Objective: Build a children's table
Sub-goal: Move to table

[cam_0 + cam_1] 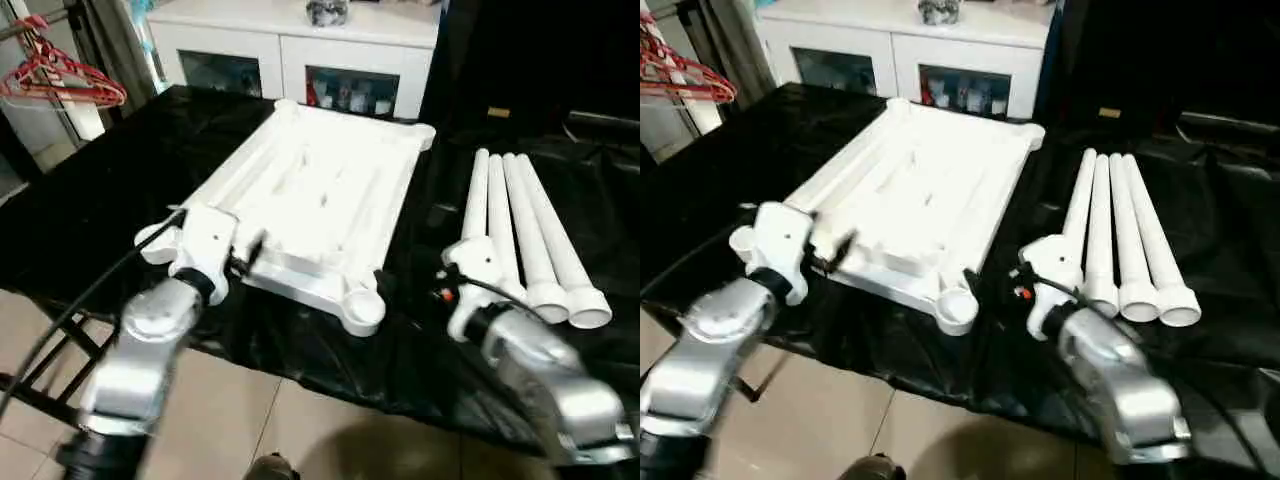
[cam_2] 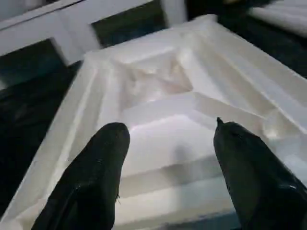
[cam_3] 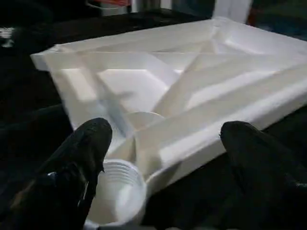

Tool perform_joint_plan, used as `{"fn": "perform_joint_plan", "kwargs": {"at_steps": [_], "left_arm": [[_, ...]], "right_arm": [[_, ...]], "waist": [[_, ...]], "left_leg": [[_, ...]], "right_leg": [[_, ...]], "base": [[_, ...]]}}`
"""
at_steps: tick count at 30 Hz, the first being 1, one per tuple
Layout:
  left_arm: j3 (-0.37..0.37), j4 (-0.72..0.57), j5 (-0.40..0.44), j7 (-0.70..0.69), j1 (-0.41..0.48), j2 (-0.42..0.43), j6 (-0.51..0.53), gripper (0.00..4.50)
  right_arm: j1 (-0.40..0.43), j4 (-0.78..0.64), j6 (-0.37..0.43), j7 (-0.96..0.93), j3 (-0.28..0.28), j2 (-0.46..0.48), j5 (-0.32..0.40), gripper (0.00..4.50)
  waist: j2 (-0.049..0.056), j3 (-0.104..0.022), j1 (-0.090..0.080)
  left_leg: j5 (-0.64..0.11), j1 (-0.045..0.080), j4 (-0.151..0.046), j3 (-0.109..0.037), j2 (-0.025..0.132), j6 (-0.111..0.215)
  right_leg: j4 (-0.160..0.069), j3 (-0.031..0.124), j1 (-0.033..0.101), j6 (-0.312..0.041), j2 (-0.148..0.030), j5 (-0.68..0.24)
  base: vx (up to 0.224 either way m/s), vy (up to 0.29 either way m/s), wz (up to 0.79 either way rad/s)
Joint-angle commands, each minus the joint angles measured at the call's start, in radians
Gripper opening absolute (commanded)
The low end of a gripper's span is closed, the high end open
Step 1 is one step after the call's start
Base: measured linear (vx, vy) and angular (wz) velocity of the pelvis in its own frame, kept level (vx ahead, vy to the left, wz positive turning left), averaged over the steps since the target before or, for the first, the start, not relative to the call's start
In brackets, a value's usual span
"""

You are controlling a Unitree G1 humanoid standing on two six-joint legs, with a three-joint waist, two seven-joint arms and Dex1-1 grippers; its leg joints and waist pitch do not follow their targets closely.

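- 1 table top (image 1: 320, 190): white plastic, lying upside down w/ ribbed underside up, on the black-covered counter (image 1: 120, 180), roughly mid-counter; its near short edge sits close to the counter's front edge.
- Round corner sockets: the near-right socket (image 1: 364, 308) is plainly seen, open end up, threaded inside per right wrist view (image 3: 117, 194). Far 2 corners visible as rounded lugs; near-left one is partly behind the left wrist.
- 4 legs (image 1: 525, 235): long white tapered tubes, lying side by side, touching, on the counter's right part, well apart from the top. Wide open ends point to the front edge, narrow ends to the back.
- Left gripper (image 2: 168, 143): 2 black fingers (image 2: 98, 165) spread wide, empty, above the top's near-left area; can't tell if touching.
- Right gripper (image 3: 165, 143): fingers (image 3: 84, 148) spread wide, empty, facing the near-right socket corner, between top and legs.
- 1 white cabinet (image 1: 290, 45) w/ glass doors behind the counter's back edge.
- Red hangers (image 1: 60, 80) past the left back corner; count unclear.
- Tiled floor (image 1: 250, 420) below the front edge.
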Motion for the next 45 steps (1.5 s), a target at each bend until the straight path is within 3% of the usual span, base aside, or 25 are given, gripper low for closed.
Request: {"fn": "perform_joint_plan", "kwargs": {"at_steps": [1, 4, 6, 7, 8, 10, 14, 15, 16, 18, 20, 24, 27, 29, 32, 33, 35, 37, 45], "left_arm": [[-0.018, 0.021, -0.021, -0.09, -0.012, 0.03, -0.044, 3.63], [-0.025, 0.045, -0.038, -0.173, -0.02, 0.068, -0.092, 3.98], [-0.049, 0.089, -0.073, -0.344, -0.042, 0.132, -0.157, 4.1], [-0.073, 0.125, -0.084, -0.429, -0.068, 0.156, -0.184, 4.1], [-0.092, 0.153, -0.089, -0.485, -0.092, 0.167, -0.198, 3.9], [-0.12, 0.209, -0.094, -0.554, -0.141, 0.17, -0.201, 3.73], [-0.171, 0.335, -0.078, -0.645, -0.235, 0.149, -0.235, 3.33], [-0.182, 0.379, -0.071, -0.663, -0.264, 0.136, -0.24, 3.28], [-0.195, 0.424, -0.064, -0.688, -0.29, 0.127, -0.253, 3.23], [-0.218, 0.509, -0.053, -0.74, -0.337, 0.11, -0.27, 3.0], [-0.245, 0.622, -0.037, -0.789, -0.394, 0.086, -0.31, 2.88], [-0.269, 0.766, -0.004, -0.8, -0.461, 0.045, -0.361, 2.53], [-0.288, 0.854, 0.034, -0.787, -0.503, 0.026, -0.41, 2.36], [-0.299, 0.929, 0.064, -0.773, -0.539, 0.01, -0.454, 2.16], [-0.311, 1.017, 0.095, -0.756, -0.581, -0.009, -0.503, 2.04], [-0.318, 1.063, 0.11, -0.755, -0.601, -0.018, -0.522, 1.93], [-0.322, 1.105, 0.122, -0.753, -0.618, -0.026, -0.539, 1.72], [-0.331, 1.145, 0.142, -0.745, -0.635, -0.032, -0.561, 1.65], [-0.317, 1.238, 0.163, -0.753, -0.679, -0.047, -0.591, 0.94]], "right_arm": [[0.002, -0.024, 0.008, 0.04, 0.002, -0.025, 0.019, 4.09], [0.005, -0.037, 0.021, 0.078, 0.01, -0.048, 0.032, 4.09], [0.009, -0.065, 0.052, 0.145, 0.031, -0.087, 0.053, 4.09], [0.009, -0.073, 0.063, 0.173, 0.04, -0.104, 0.064, 4.09], [0.008, -0.077, 0.07, 0.186, 0.044, -0.113, 0.07, 4.09], [0.009, -0.083, 0.079, 0.199, 0.046, -0.127, 0.077, 4.09], [0.008, -0.077, 0.08, 0.2, 0.038, -0.136, 0.076, 4.09], [0.01, -0.077, 0.082, 0.201, 0.035, -0.142, 0.075, 4.09], [0.014, -0.08, 0.085, 0.206, 0.033, -0.15, 0.077, 4.09], [0.02, -0.09, 0.093, 0.214, 0.028, -0.166, 0.078, 4.09], [0.031, -0.102, 0.104, 0.222, 0.022, -0.189, 0.081, 4.09], [0.045, -0.119, 0.11, 0.219, 0.022, -0.2, 0.078, 4.09], [0.053, -0.13, 0.116, 0.213, 0.023, -0.201, 0.079, 4.09], [0.06, -0.142, 0.123, 0.206, 0.02, -0.202, 0.082, 4.09], [0.075, -0.164, 0.136, 0.199, 0.017, -0.204, 0.092, 4.09], [0.083, -0.177, 0.143, 0.198, 0.017, -0.206, 0.097, 4.09], [0.088, -0.185, 0.148, 0.198, 0.018, -0.209, 0.097, 4.09], [0.091, -0.19, 0.152, 0.197, 0.018, -0.211, 0.097, 4.09], [0.094, -0.204, 0.164, 0.192, 0.014, -0.21, 0.103, 4.09]], "waist": [[0.003, -0.053, -0.004], [0.0, -0.051, -0.011], [0.0, -0.049, -0.011], [-0.004, -0.048, -0.013], [-0.02, -0.048, -0.013], [-0.011, -0.048, -0.006], [-0.022, -0.052, -0.008], [-0.022, -0.052, -0.011], [-0.013, -0.055, -0.01], [-0.019, -0.052, -0.012], [-0.014, -0.054, -0.011], [-0.016, -0.058, -0.012], [-0.014, -0.059, -0.014], [-0.007, -0.058, -0.017], [-0.008, -0.058, -0.016], [-0.002, -0.059, -0.015], [-0.008, -0.058, -0.015], [0.0, -0.058, -0.016], [-0.001, -0.06, -0.017]], "left_leg": [[-0.256, 0.019, -0.079, -0.035, 0.095, 0.019], [-0.252, 0.017, -0.08, -0.023, 0.093, 0.021], [-0.268, 0.023, -0.079, -0.016, 0.092, 0.029], [-0.256, 0.019, -0.08, -0.013, 0.091, 0.032], [-0.237, 0.021, -0.078, -0.007, 0.089, 0.044], [-0.231, 0.029, -0.076, -0.002, 0.091, 0.043], [-0.21, 0.023, -0.075, 0.006, 0.094, 0.032], [-0.195, 0.021, -0.072, 0.009, 0.091, 0.033], [-0.192, 0.022, -0.071, 0.008, 0.094, 0.03], [-0.188, 0.022, -0.069, 0.013, 0.09, 0.036], [-0.181, 0.023, -0.068, 0.01, 0.093, 0.032], [-0.16, 0.022, -0.062, 0.011, 0.094, 0.035], [-0.163, 0.023, -0.061, 0.01, 0.095, 0.035], [-0.17, 0.023, -0.061, 0.008, 0.097, 0.034], [-0.174, 0.024, -0.061, 0.008, 0.098, 0.035], [-0.177, 0.024, -0.061, 0.006, 0.097, 0.033], [-0.179, 0.024, -0.062, 0.006, 0.1, 0.029], [-0.186, 0.025, -0.062, 0.005, 0.101, 0.029], [-0.172, 0.027, -0.059, 0.005, 0.103, 0.033]], "right_leg": [[-0.094, 0.075, 0.028, -0.03, -0.148, -0.055], [-0.095, 0.07, 0.024, -0.046, -0.148, -0.045], [-0.101, 0.073, 0.016, -0.056, -0.152, -0.095], [-0.1, 0.073, 0.019, -0.057, -0.153, -0.099], [-0.102, 0.075, 0.018, -0.05, -0.153, -0.105], [-0.104, 0.076, 0.009, -0.054, -0.155, -0.129], [-0.095, 0.07, 0.016, -0.069, -0.157, -0.086], [-0.094, 0.069, 0.017, -0.069, -0.155, -0.067], [-0.092, 0.07, 0.017, -0.073, -0.16, -0.055], [-0.101, 0.072, 0.019, -0.061, -0.158, -0.066], [-0.099, 0.071, 0.02, -0.058, -0.157, -0.045], [-0.091, 0.068, 0.026, -0.065, -0.16, 0.037], [-0.091, 0.068, 0.029, -0.07, -0.161, 0.04], [-0.093, 0.067, 0.028, -0.071, -0.16, 0.041], [-0.094, 0.069, 0.029, -0.074, -0.161, 0.044], [-0.093, 0.069, 0.03, -0.076, -0.163, 0.042], [-0.092, 0.069, 0.033, -0.079, -0.166, 0.038], [-0.093, 0.069, 0.03, -0.085, -0.165, 0.032], [-0.087, 0.069, 0.032, -0.109, -0.168, 0.076]], "base": [[-0.025, 0.063, -0.09], [-0.019, 0.058, -0.09], [0.0, 0.0, 0.0], [0.0, 0.0, 0.0], [0.0, 0.0, 0.0], [0.0, 0.0, 0.0], [0.0, 0.0, 0.0], [0.0, 0.0, 0.0], [0.0, 0.0, 0.0], [0.0, 0.0, 0.0], [0.0, 0.0, 0.0], [0.0, 0.0, 0.0], [0.0, 0.0, 0.0], [0.0, 0.0, 0.0], [0.0, 0.0, 0.0], [0.0, 0.0, 0.0], [0.0, 0.0, 0.0], [0.0, 0.0, 0.0], [0.0, 0.0, 0.0]]}}
